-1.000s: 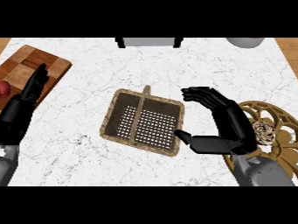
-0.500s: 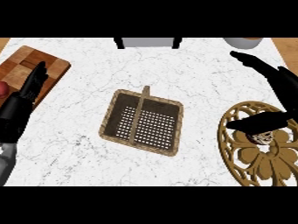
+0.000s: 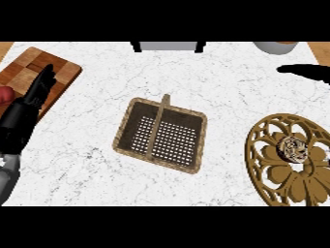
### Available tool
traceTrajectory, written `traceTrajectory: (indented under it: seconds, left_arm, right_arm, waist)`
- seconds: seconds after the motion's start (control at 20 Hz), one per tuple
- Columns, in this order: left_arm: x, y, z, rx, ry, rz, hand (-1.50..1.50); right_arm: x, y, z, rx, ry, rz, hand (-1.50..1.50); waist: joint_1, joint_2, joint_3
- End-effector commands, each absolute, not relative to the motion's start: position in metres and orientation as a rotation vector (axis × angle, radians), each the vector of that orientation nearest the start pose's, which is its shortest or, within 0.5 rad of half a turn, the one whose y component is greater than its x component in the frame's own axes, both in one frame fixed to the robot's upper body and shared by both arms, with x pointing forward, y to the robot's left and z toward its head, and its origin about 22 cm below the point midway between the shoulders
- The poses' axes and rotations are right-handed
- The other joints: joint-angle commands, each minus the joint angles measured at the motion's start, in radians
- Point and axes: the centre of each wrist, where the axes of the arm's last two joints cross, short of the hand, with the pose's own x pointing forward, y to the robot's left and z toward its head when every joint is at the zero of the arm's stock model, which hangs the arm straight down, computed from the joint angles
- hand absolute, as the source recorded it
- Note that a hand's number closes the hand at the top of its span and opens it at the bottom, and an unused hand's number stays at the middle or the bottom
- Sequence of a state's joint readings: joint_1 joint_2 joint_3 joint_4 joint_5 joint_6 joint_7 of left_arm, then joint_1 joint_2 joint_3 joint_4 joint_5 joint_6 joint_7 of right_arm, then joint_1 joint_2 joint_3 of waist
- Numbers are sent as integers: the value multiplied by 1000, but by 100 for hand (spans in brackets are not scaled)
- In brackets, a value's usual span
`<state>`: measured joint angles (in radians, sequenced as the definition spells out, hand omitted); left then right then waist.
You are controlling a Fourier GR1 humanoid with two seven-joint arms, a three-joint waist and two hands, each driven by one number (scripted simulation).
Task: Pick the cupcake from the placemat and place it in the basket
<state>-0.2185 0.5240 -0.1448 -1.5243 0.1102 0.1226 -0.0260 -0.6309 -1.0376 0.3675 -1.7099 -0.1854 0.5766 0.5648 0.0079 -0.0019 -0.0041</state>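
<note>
Worktop of white marble fills your view. At the far left a wooden cutting board lies at an angle, with a small red fruit resting on it. Your left hand stands over the board's right edge just beside that fruit, fingers straight and pointing away from you, holding nothing.

Near the middle you see the basket, a woven rectangular one with a perforated floor and a handle running across it; nothing lies inside.

Further right sits the placemat, a round gold openwork piece partly cut off by the view's right edge. The cupcake rests on it, near its centre, well apart from the basket.

Your right hand shows at the right edge, above the placemat and away from the cupcake. A straight dark finger points left over the marble, another dark part shows lower at the edge beside the placemat, and the hand looks spread and grips nothing.

At the top edge you can make out a grey object and, to the right, a pale bowl.
</note>
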Motion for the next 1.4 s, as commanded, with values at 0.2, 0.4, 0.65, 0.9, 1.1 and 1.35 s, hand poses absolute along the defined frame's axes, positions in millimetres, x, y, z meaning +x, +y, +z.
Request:
traceTrajectory:
  seconds: [0.2, 0.4, 0.65, 0.9, 1.1, 1.35]
  left_arm:
    - [291, 298, 79, 303, -1718, -388, 0]
    - [284, 299, 80, 295, -1742, -376, 0]
    - [280, 291, 57, 296, -1721, -384, 0]
    - [283, 284, 78, 280, -1727, -396, 0]
    - [280, 293, 70, 290, -1723, -367, 0]
    - [283, 304, 64, 309, -1700, -371, 0]
  right_arm:
    - [309, -289, 261, -498, -863, 1497, -150]
    - [327, -306, 246, -457, -825, 1503, -150]
    - [338, -293, 208, -488, -812, 1527, -150]
    - [333, -291, 178, -473, -693, 1592, -150]
    - [332, -302, 159, -484, -681, 1600, -150]
    - [326, -307, 119, -504, -690, 1599, -150]
  waist:
    - [-8, 1, 4]
    - [1, 3, 4]
    - [4, 5, 4]
    - [0, 4, 5]
    - [-3, 3, 4]
    - [-5, 4, 5]
